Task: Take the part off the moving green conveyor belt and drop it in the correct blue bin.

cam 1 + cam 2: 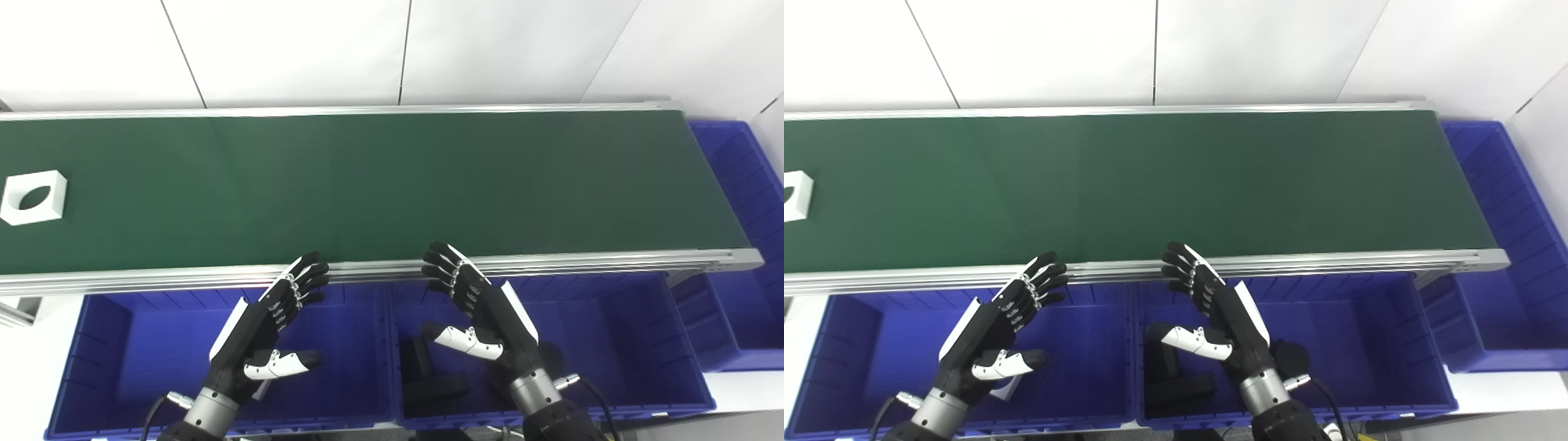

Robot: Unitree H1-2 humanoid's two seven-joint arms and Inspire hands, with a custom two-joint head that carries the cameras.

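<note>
A white square part with a round hole (33, 196) lies on the green conveyor belt (367, 184) at its far left end; the right eye view shows only its cut-off corner (796, 196). My left hand (269, 331) hovers open over the left blue bin (98, 343), fingers reaching the belt's near rail. Over the middle blue bin (612, 331) my right hand (478, 306) is open too, thumb spread, holding nothing. Both hands are far to the right of the part.
Black parts (429, 373) lie in the middle bin below my right hand. A small white piece (1006, 387) shows in the left bin under my left hand. Another blue bin (741, 245) stands past the belt's right end. An aluminium rail (551, 260) edges the belt.
</note>
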